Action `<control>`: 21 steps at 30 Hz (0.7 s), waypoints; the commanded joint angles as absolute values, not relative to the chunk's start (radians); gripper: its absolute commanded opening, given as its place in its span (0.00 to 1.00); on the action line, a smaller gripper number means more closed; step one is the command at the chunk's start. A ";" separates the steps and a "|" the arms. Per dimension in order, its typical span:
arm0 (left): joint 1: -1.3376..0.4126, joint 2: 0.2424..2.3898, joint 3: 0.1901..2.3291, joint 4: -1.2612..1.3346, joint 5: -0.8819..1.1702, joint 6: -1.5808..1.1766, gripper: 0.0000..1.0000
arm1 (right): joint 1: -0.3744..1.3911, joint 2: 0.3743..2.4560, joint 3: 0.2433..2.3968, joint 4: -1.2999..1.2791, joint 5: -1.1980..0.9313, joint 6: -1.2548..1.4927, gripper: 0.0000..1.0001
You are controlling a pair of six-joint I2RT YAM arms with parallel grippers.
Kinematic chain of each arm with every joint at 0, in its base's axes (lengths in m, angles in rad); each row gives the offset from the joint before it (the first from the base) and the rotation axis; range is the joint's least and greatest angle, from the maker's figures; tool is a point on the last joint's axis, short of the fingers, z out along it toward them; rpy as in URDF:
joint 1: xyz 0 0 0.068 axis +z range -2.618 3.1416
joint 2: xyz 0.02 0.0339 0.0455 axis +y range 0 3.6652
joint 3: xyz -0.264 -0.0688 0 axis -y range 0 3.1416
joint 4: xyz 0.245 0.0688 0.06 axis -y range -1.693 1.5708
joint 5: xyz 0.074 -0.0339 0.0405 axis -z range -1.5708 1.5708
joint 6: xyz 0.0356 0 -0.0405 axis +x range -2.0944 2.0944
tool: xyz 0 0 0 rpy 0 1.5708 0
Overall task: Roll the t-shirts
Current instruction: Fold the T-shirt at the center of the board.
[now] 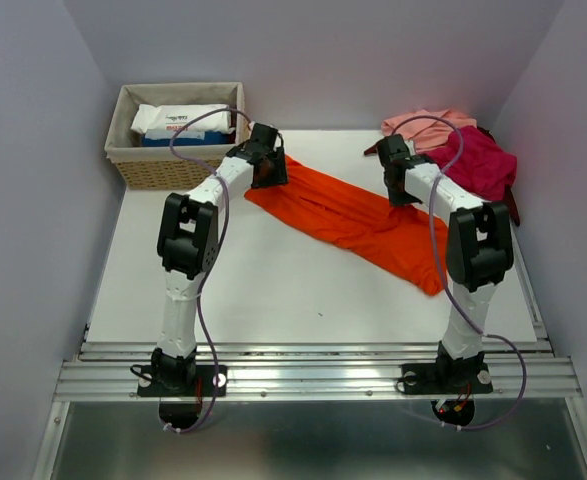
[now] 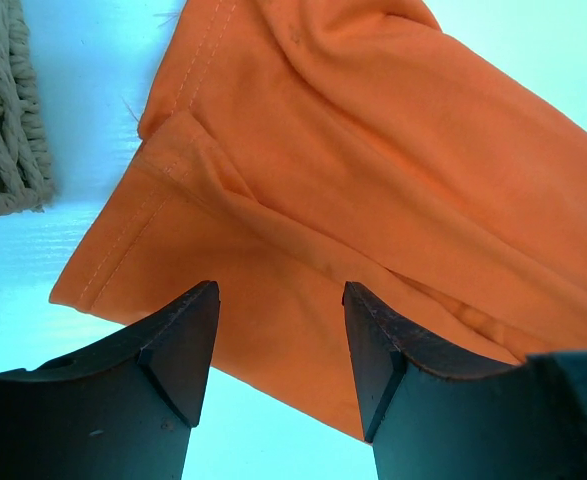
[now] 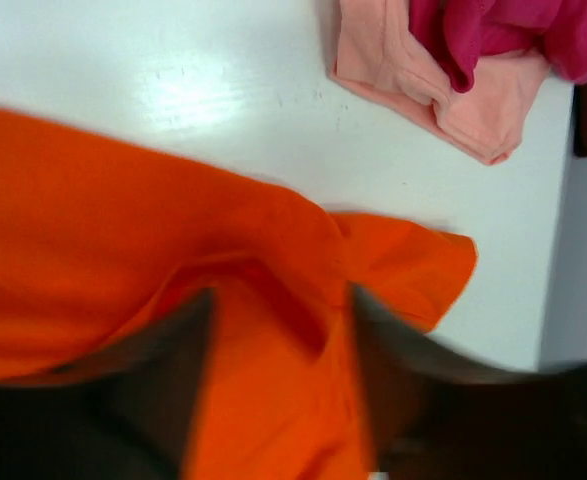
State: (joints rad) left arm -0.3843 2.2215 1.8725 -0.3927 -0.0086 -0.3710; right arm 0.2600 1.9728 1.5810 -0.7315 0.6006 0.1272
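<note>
White table (image 1: 273,290) bears orange t-shirt (image 1: 353,215) lying diagonally, far-left to near-right.

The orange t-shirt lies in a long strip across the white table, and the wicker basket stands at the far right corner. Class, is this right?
No. The top external view shows the wicker basket at the far left corner, not the right. The orange t-shirt does lie in a long strip across the white table.
</note>
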 commanded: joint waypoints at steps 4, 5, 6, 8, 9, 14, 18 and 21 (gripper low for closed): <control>-0.385 2.226 1.888 -0.394 -0.012 -0.360 0.63 | 0.227 1.999 1.767 -0.736 0.595 0.195 0.80; -0.385 2.223 1.885 -0.393 -0.012 -0.360 0.63 | 0.200 1.987 1.766 -0.738 0.577 0.213 0.79; -0.385 2.221 1.884 -0.393 -0.011 -0.360 0.64 | 0.183 1.971 1.761 -0.739 0.518 0.253 0.78; -0.385 2.218 1.881 -0.393 -0.012 -0.360 0.63 | 0.149 1.915 1.712 -0.739 0.445 0.284 0.76; -0.385 2.212 1.879 -0.391 -0.012 -0.360 0.64 | 0.137 1.895 1.685 -0.739 0.386 0.319 0.74; -0.385 2.185 1.864 -0.385 -0.009 -0.360 0.64 | 0.126 1.714 1.398 -0.655 0.192 0.422 0.66; -0.385 2.168 1.845 -0.374 -0.009 -0.362 0.63 | 0.126 1.620 1.252 -0.579 0.092 0.472 0.47; -0.385 2.161 1.838 -0.370 -0.005 -0.364 0.63 | 0.126 1.586 1.166 -0.531 0.061 0.502 0.24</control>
